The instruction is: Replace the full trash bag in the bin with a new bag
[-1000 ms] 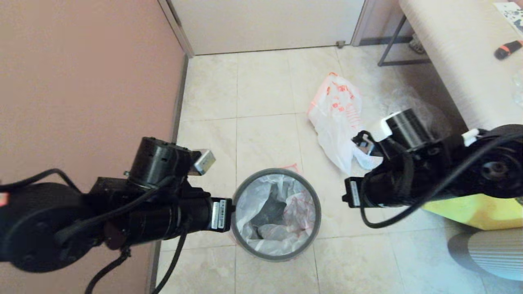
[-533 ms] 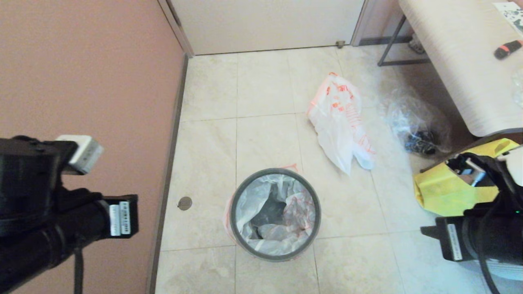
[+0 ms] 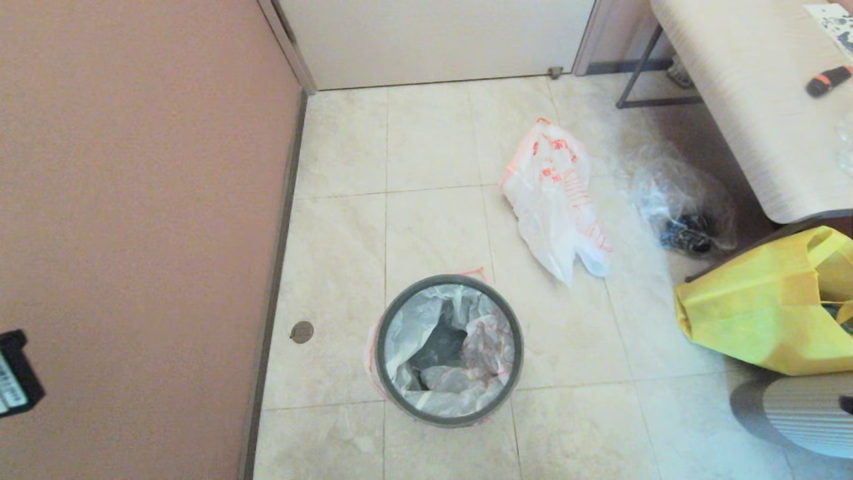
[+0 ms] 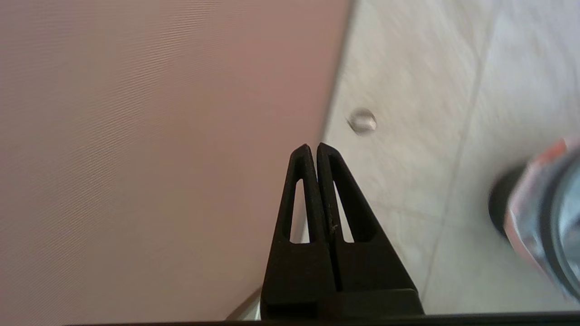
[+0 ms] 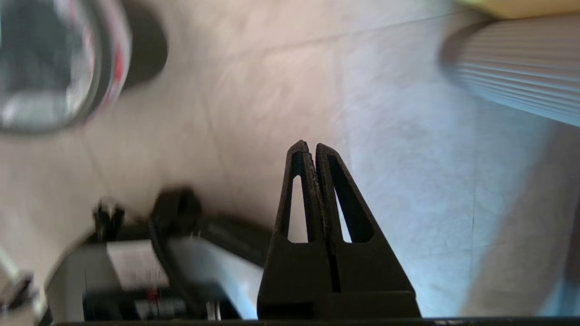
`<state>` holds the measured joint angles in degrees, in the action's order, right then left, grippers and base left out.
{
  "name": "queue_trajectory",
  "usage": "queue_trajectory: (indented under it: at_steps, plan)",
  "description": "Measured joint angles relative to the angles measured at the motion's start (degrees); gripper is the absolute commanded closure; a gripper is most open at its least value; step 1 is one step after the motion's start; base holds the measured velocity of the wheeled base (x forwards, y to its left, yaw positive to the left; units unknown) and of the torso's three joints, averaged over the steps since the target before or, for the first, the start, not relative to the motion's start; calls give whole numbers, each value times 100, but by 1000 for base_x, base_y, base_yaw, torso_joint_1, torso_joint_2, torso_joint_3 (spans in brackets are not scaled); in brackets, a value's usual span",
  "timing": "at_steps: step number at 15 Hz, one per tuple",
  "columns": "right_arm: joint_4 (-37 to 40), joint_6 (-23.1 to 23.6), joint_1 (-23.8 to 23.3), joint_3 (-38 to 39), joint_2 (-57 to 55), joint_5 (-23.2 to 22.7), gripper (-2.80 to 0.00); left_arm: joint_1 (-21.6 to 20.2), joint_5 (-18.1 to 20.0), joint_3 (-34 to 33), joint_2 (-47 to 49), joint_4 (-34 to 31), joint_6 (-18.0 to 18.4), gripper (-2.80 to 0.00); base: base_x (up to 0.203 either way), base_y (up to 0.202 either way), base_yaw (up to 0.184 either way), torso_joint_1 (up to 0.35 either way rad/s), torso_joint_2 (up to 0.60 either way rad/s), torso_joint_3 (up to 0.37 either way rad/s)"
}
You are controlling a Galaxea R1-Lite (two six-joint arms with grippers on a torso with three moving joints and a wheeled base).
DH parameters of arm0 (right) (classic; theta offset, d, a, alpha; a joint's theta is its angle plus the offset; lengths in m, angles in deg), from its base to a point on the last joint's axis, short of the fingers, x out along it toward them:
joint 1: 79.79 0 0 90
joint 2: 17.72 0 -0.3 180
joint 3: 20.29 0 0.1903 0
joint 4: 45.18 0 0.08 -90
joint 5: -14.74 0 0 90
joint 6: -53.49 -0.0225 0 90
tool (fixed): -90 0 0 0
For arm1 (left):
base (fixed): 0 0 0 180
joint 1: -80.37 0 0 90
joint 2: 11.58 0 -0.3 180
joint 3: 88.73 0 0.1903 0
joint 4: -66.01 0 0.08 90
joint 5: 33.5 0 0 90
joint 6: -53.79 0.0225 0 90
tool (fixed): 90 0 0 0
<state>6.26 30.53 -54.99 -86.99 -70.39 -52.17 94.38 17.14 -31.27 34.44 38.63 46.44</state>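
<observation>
The bin (image 3: 381, 363), black with a dark grey hoop on its rim, stands on the tiled floor near the wall. The trash bag (image 3: 480, 347) lines it, white with orange-red print, with the bin's dark inside showing through. The new bag (image 3: 553, 200) lies limp on the floor beyond the bin, to its right. My left gripper (image 4: 312, 146) is shut and empty beside the pink wall, with the bin (image 4: 498, 213) off to its side. Shut and empty as well, my right gripper (image 5: 308, 145) hangs over bare floor, away from the bin (image 5: 145, 45). Only a scrap of the left arm (image 3: 13, 373) shows in the head view.
A clear crinkled bag of dark items (image 3: 680, 200) and a yellow fabric bag (image 3: 766, 307) lie right of the new bag, under a pale table (image 3: 746, 100). The pink wall (image 3: 133, 200) runs along the left, with a round floor drain (image 3: 301, 331) at its foot. A grey ribbed object (image 3: 800, 413) sits at lower right.
Both arms have drawn back from beside the bin and almost left the head view, the left toward the left edge, the right toward the lower right. The bags and bin have not moved.
</observation>
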Motion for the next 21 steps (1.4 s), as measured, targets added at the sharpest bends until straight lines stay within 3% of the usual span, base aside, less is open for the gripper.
queue_trajectory:
  at_steps: [3, 5, 8, 10, 12, 16, 19, 21]
  plan:
    - [394, 20, -682, 195, 1166, 59, 0, -851, 23, -294, -995, -280, -4, 0, 0, 0, 0, 0, 0, 0]
    - [898, 41, -995, 244, 1962, 67, 0, -1184, 83, -387, -1581, -663, -6, 0, 0, 0, 0, 0, 0, 0]
    - [1661, 269, -1296, 272, 3045, 168, 0, -1354, 378, -730, -2463, -1115, 12, 0, 0, 0, 0, 0, 0, 0]
    - [2255, 339, -1477, 263, 3405, 380, 0, -1388, 617, -1303, -3083, -1323, 128, 0, 0, 0, 0, 0, 0, 0]
    - [2316, 345, -1742, 305, 3558, 314, 0, -1391, 845, -1860, -3723, -1388, 318, 0, 0, 0, 0, 0, 0, 0]
    - [2315, 743, -2408, 524, 3977, 120, 0, -1392, 2085, -2313, -4447, -1300, 512, 0, 0, 0, 0, 0, 0, 0]
    - [2167, 1147, -2513, 933, 4647, -168, 0, -1392, 3112, -2649, -4578, -819, 413, 0, 0, 0, 0, 0, 0, 0]
    - [1514, 1539, -2518, 1599, 5008, -482, 0, -1392, 3693, -2955, -4602, -295, 438, 0, 0, 0, 0, 0, 0, 0]
